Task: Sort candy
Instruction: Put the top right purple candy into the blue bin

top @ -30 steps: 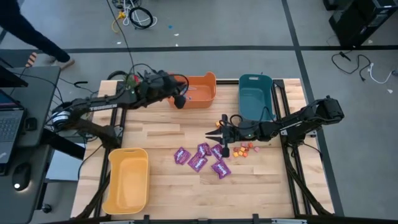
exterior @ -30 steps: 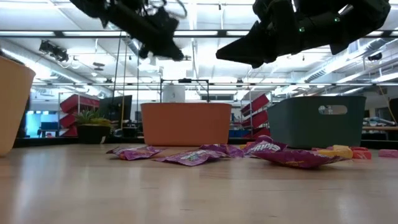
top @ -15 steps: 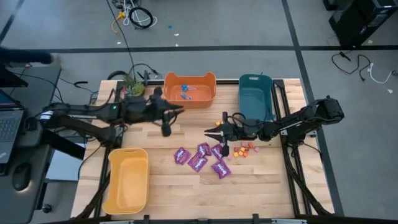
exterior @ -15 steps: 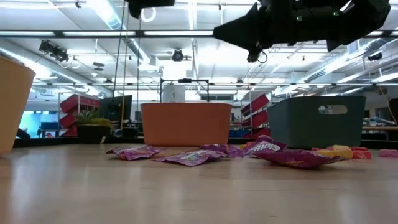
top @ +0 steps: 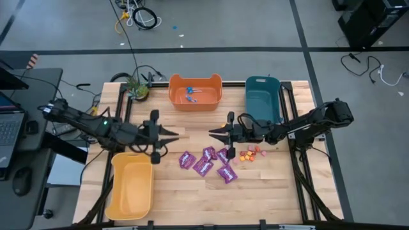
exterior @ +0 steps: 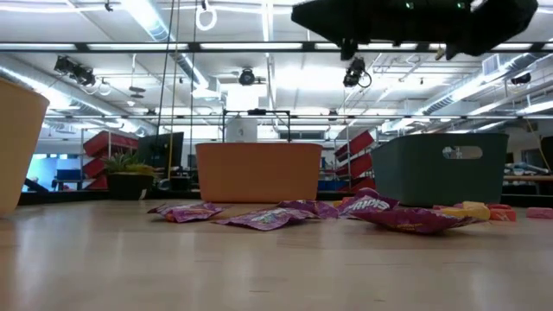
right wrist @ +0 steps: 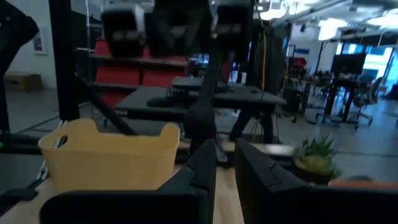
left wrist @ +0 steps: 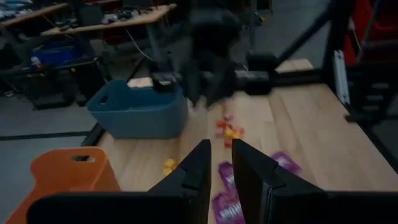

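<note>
Candy lies in the middle of the wooden table (top: 192,191): five shiny purple packets (top: 206,163) sit close together, some touching or overlapping, and just to their right is a loose cluster of small orange, red and pink pieces (top: 252,153). One more small orange piece (top: 231,117) rests apart, nearer the far edge between the two far bins. Blue-wrapped lollipops (top: 190,93) lie inside the orange bin (top: 195,104) at the far side of the table. Beside it to the right stands the teal bin (top: 262,108), and the yellow bin (top: 131,188) sits at the near left corner; no candy shows in either. From table height the purple packets spread across the wood in front of the orange and teal bins, with the small pieces at the right end. The right gripper (top: 216,133) hangs above the table just beyond the purple packets, pointing left, its two fingers (right wrist: 205,171) close together with a thin gap and nothing held between them. The left gripper (top: 172,134) is over the table's left half, above the yellow bin's far end, pointing right toward the candy; its fingers (left wrist: 196,168) also stand slightly apart and hold nothing. The two grippers face each other with bare wood between them.
</note>
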